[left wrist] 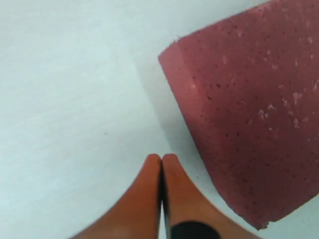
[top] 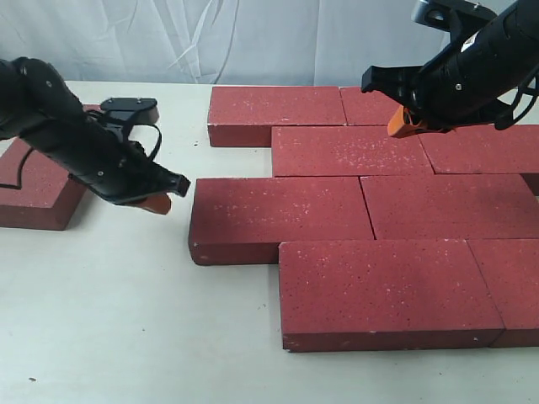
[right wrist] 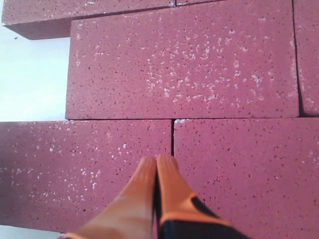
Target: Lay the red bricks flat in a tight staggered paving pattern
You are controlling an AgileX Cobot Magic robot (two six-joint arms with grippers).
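The left gripper (left wrist: pixel 161 160) is pressed closed, empty, over the white table (left wrist: pixel 70 99), with the end of one laid brick (left wrist: pixel 259 109) just beside its tip; a lone brick (top: pixel 34 198) lies behind its arm. The right gripper (right wrist: pixel 157 162) is likewise closed and empty, held over a joint among the red bricks (top: pixel 362 210), laid flat in staggered rows.

Right-side red bricks (top: pixel 514 278) run off the exterior frame, lone brick (top: pixel 42 200) at left sits half behind the left arm (top: pixel 67 139), left gripper (left wrist: pixel 161 159) blurred close-up.
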